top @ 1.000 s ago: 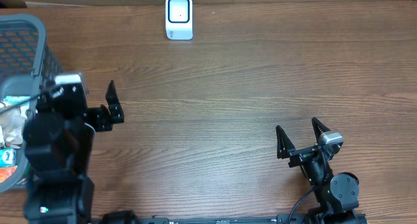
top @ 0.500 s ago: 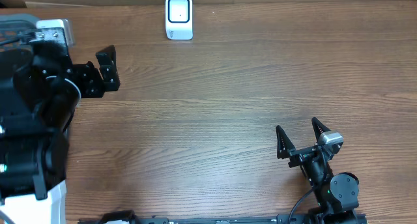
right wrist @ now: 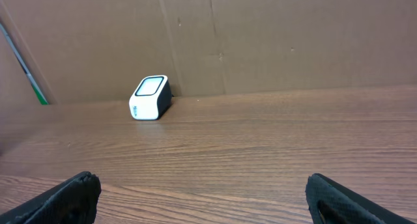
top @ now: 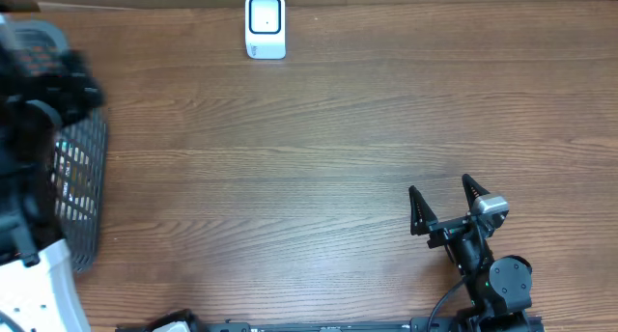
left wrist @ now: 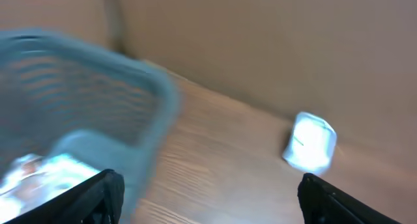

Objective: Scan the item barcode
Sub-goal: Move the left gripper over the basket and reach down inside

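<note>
The white barcode scanner [top: 266, 25] stands at the table's far edge, also seen as a blurred scanner [left wrist: 311, 142] and a sharp scanner [right wrist: 150, 98]. My left arm [top: 43, 81] is a blur over the grey basket [top: 85, 192] at the far left. The left gripper [left wrist: 212, 204] is open, above the basket's rim [left wrist: 156, 94], with nothing between its fingers. Pale, blurred items [left wrist: 36, 175] lie inside the basket; I cannot make out a barcode. My right gripper [top: 446, 208] rests open and empty at the front right, facing the scanner.
A brown cardboard wall [right wrist: 273, 35] backs the table behind the scanner. Bare wooden tabletop [top: 319, 149] stretches between the basket and the right arm.
The left arm has swung left and back over the basket, so its fingers show blurred from overhead. The right arm has not moved.
</note>
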Controlling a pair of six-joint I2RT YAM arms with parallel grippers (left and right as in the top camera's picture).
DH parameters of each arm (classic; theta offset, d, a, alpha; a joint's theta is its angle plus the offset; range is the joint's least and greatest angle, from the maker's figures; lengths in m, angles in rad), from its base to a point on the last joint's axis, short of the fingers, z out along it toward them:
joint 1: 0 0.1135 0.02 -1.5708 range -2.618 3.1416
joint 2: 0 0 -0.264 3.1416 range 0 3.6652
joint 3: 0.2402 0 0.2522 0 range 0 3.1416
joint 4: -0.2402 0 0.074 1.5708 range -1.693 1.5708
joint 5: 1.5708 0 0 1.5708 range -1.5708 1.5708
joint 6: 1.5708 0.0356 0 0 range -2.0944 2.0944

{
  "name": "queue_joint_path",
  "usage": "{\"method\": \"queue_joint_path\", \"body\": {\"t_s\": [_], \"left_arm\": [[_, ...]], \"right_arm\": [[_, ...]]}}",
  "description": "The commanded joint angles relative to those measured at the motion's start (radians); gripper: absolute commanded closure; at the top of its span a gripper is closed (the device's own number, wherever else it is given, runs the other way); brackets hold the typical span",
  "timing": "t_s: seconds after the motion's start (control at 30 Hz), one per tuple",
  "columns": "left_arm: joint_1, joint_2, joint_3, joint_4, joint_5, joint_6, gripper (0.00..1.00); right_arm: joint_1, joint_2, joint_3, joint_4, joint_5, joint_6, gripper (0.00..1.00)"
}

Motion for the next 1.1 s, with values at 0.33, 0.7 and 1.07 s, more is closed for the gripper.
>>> {"method": "queue_joint_path", "body": {"t_s": [0.33, 0.7, 1.07], "left_arm": [[0.328, 0.156, 0.031, -0.085, -0.144, -0.157, 0.23], [0.404, 0.357, 0.018, -0.105, -0.153, -0.141, 0.26], [0.403, 0.554, 0.017, -0.044, -0.196, -0.146, 0.25]], "right_arm": [[-0.003, -0.012, -0.011, 0.003, -0.002, -0.004, 0.00], [-0.003, -0.012, -0.011, 0.003, -0.002, -0.004, 0.00], [-0.003, -0.012, -0.011, 0.003, -0.002, -0.004, 0.00]]}}
